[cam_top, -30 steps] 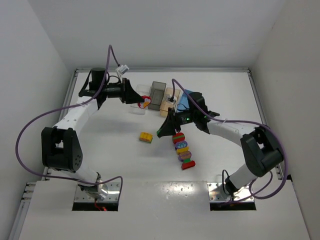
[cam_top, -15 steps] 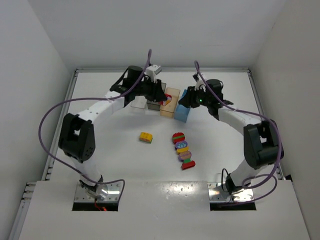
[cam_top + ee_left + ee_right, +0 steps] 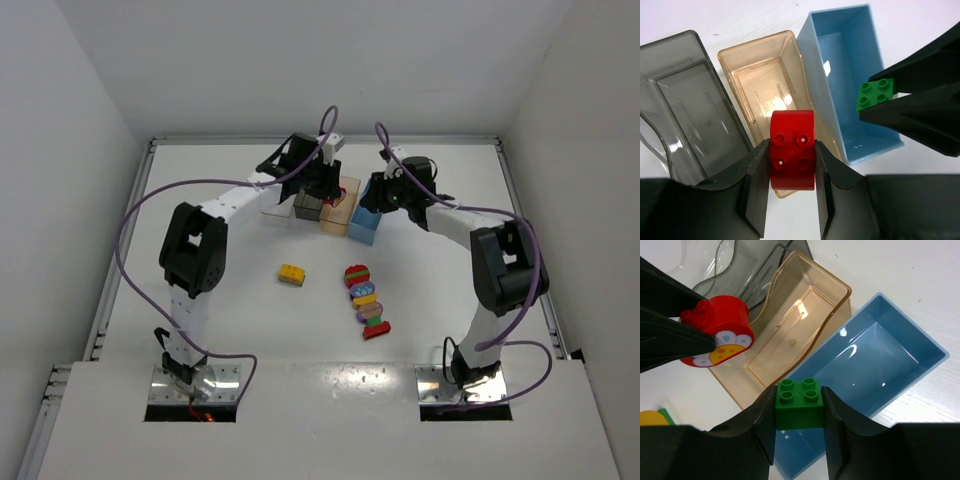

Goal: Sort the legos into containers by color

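My left gripper (image 3: 791, 146) is shut on a red round-topped lego (image 3: 792, 155) and holds it above the near end of the tan-peach bin (image 3: 762, 92). My right gripper (image 3: 799, 416) is shut on a green lego (image 3: 799, 407) above the light blue bin (image 3: 875, 360). In the top view both grippers, left (image 3: 333, 192) and right (image 3: 378, 200), meet over the row of bins at the back. The dark grey bin (image 3: 685, 110) stands left of the tan one and holds no bricks. A yellow lego (image 3: 292, 274) and a multicolour cluster (image 3: 366, 300) lie on the table.
The clear bin (image 3: 275, 206) stands at the left end of the row, next to the dark grey bin (image 3: 308, 205). The two grippers' fingers are close together over the tan bin (image 3: 340, 212) and the blue bin (image 3: 364, 226).
The left gripper has carried the red lego right, from the clear bin to over the tan bin. The right gripper has moved from the cluster back to over the blue bin.
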{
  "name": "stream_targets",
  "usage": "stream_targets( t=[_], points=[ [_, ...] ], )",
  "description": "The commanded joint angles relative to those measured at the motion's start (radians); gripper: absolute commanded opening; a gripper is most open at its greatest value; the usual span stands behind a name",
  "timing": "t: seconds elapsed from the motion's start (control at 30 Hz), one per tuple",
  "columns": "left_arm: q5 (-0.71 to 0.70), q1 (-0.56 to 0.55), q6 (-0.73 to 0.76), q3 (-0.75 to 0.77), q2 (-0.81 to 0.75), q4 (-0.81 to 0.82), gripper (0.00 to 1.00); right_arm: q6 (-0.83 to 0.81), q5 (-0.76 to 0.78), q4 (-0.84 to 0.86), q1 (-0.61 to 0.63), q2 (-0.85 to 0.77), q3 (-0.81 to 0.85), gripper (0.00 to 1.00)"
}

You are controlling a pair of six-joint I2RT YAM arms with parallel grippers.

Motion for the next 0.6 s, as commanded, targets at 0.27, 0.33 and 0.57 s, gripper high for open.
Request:
stream_targets(
  t=[0.27, 0.33, 0.57],
  points=[
    [-0.038, -0.009, 0.024, 0.088, 0.053, -0.002, 0.41, -0.07, 0.037, 0.01, -0.005, 0.047, 0.065, 0.43],
    [-0.018, -0.009, 0.024, 0.1, 0.054, -0.002, 0.47, -0.08, 0.037, 0.01, -0.005, 0.047, 0.065, 0.62],
    [0.005, -0.028, 0.024, 0.108, -0.003, -0.002, 0.57, -0.08, 0.005, 0.01, -0.005, -0.012, 0.055, 0.82]
  ],
)
